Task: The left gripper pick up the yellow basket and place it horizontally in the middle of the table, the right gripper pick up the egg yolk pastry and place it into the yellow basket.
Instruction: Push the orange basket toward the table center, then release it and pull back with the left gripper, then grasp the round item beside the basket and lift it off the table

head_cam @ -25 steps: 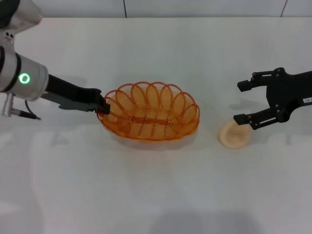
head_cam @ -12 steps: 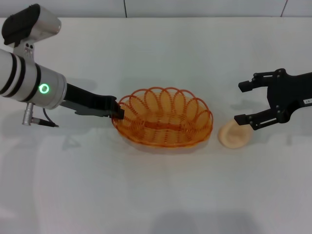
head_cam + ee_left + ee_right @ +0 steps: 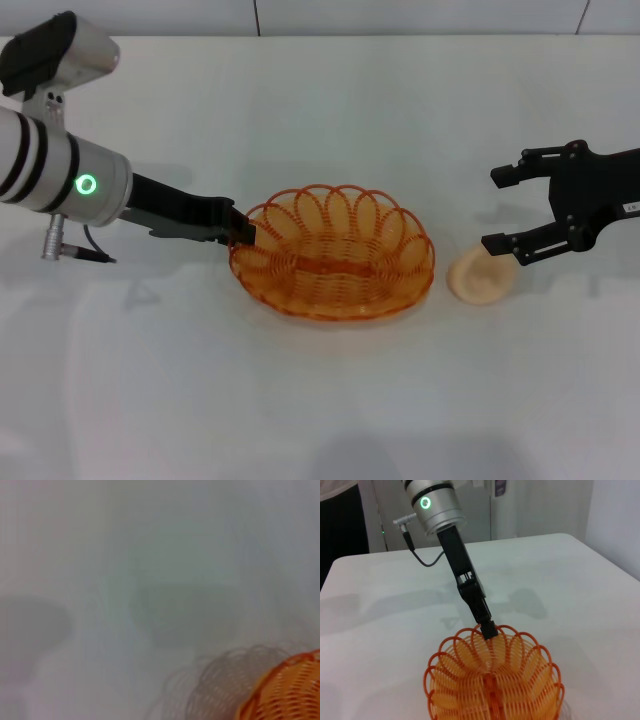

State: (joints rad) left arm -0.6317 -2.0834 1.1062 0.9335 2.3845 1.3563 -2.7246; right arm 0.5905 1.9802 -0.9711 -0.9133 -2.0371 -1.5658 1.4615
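Left gripper [image 3: 240, 230] clamped on the scalloped rim at the left end of the yellow basket [image 3: 335, 255], which lies lengthwise near the middle of the bench [image 3: 320, 400]. Right of the basket, the right gripper [image 3: 505, 210] stands wide open, empty, over the egg yolk pastry [image 3: 480, 278], which lies just beside the basket's right end. Risk: a one-point rim grip may let the basket tilt or swing into the pastry on release.

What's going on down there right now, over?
Left gripper shut on yellow basket rim. Right gripper open over egg yolk pastry. Nothing in the way.
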